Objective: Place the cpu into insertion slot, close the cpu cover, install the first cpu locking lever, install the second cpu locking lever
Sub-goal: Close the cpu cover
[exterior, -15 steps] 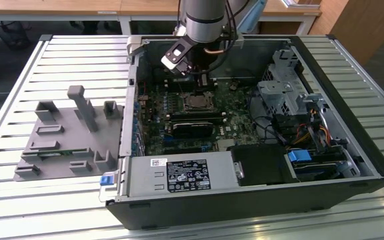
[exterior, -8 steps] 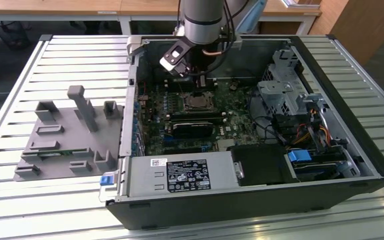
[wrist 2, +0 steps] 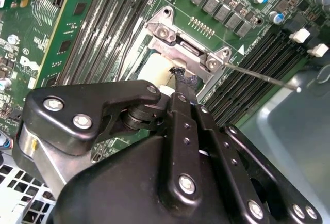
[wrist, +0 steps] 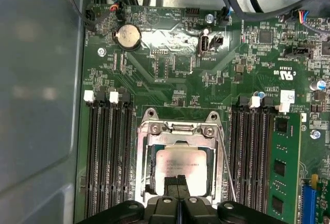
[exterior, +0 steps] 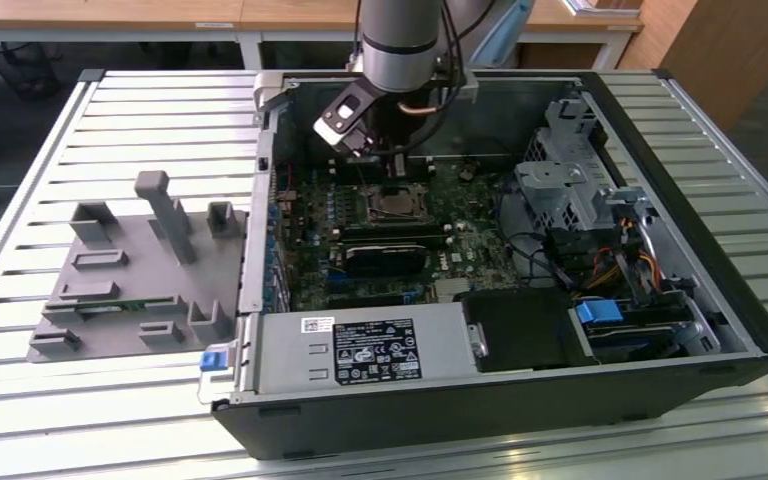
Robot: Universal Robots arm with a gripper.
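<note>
Exterior view: the arm is reaching into the open computer case (exterior: 704,300), with the gripper (exterior: 392,168) hanging just above the insertion slot (exterior: 395,203).

In the first wrist view, the cpu (wrist: 180,163) is lying in the slot under the cpu cover (wrist: 178,139), with memory slots (wrist: 108,146) flanking it.

In the second wrist view, the clenched fingertips (wrist 2: 183,78) are hovering above the slot, and a thin locking lever (wrist 2: 258,76) is jutting out alongside.

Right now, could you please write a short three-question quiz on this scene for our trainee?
1. True or false: a thin metal locking lever runs beside the metal-rimmed square insertion slot in the green circuit board.
2. The black gripper has its fingertips: A) spread wide; B) shut together; C) clamped on a memory stick.
3. What shows through the window of the thin silver square cpu cover?
Key: 1 true; 2 B; 3 the small silvery-beige square cpu.
</note>
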